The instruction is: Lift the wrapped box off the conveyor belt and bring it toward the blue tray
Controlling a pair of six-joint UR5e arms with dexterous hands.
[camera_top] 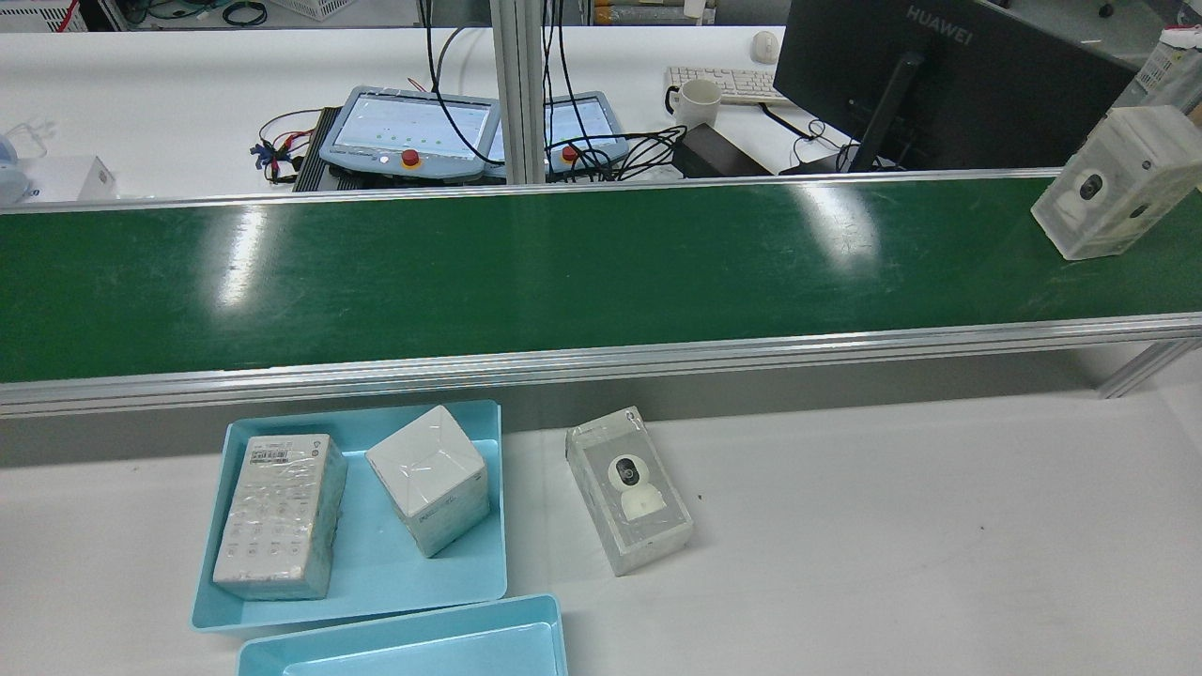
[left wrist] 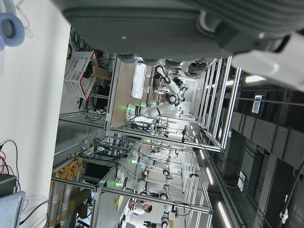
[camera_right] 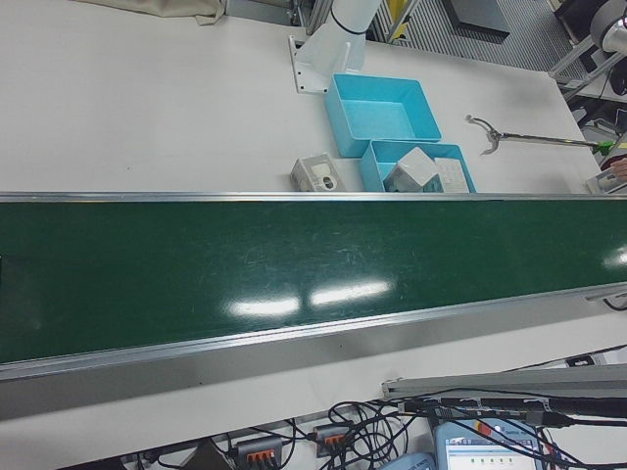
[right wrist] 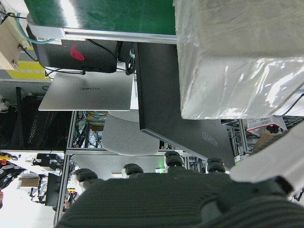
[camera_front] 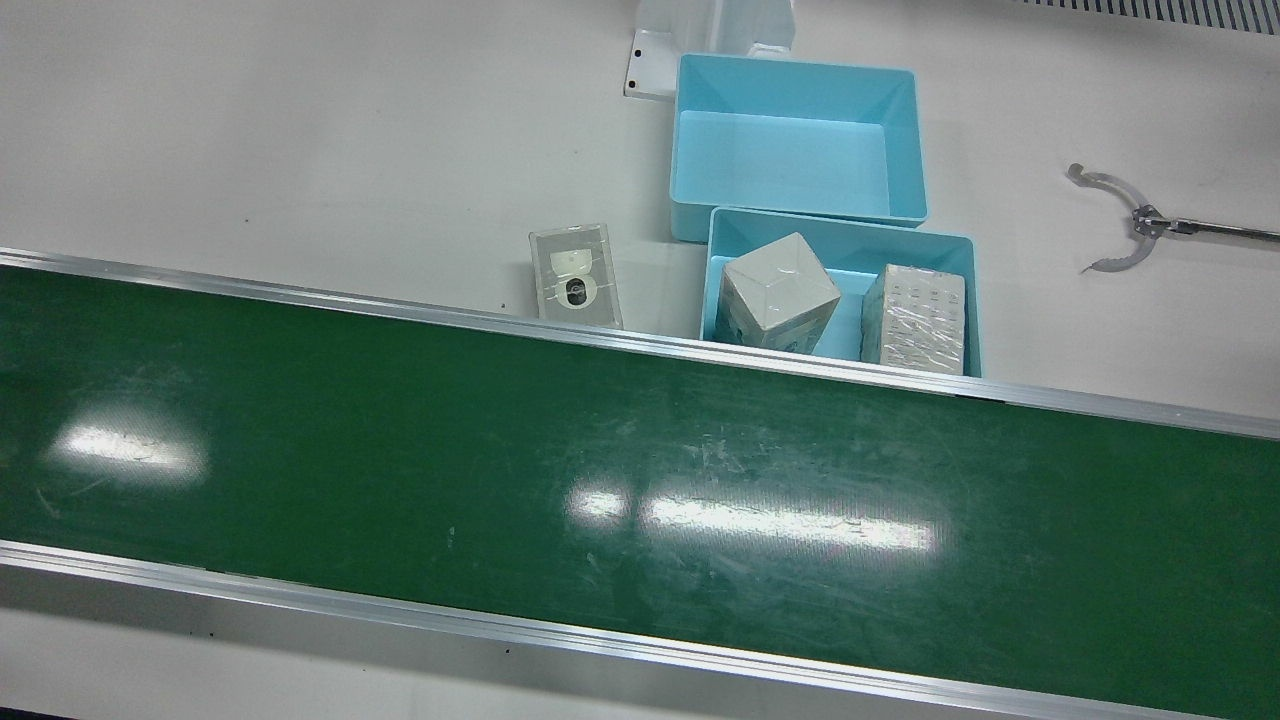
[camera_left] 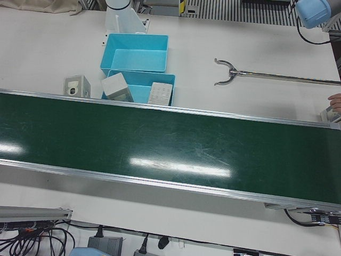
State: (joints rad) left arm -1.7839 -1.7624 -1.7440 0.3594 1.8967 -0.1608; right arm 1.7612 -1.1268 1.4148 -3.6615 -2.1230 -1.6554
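Waiting on the conveyor belt (camera_top: pixel 563 272), a wrapped camera box (camera_top: pixel 1113 183) nears the right hand (right wrist: pixel 190 199) — pickup not begun. Both hands' fingers are open; next, close around the box and lift toward the blue tray (camera_top: pixel 493 563).

Conveyor belt (camera_top: pixel 563 272) crossing the surface (camera_top: pixel 892 526).
Two boxes in tray (camera_top: pixel 488 526) at 7 o'clock; wrapped box (camera_top: pixel 1113 192) on belt at 2 o'clock.

Wrapped box (camera_top: pixel 1117 183) tilted above belt's (camera_top: pixel 563 272) right end.
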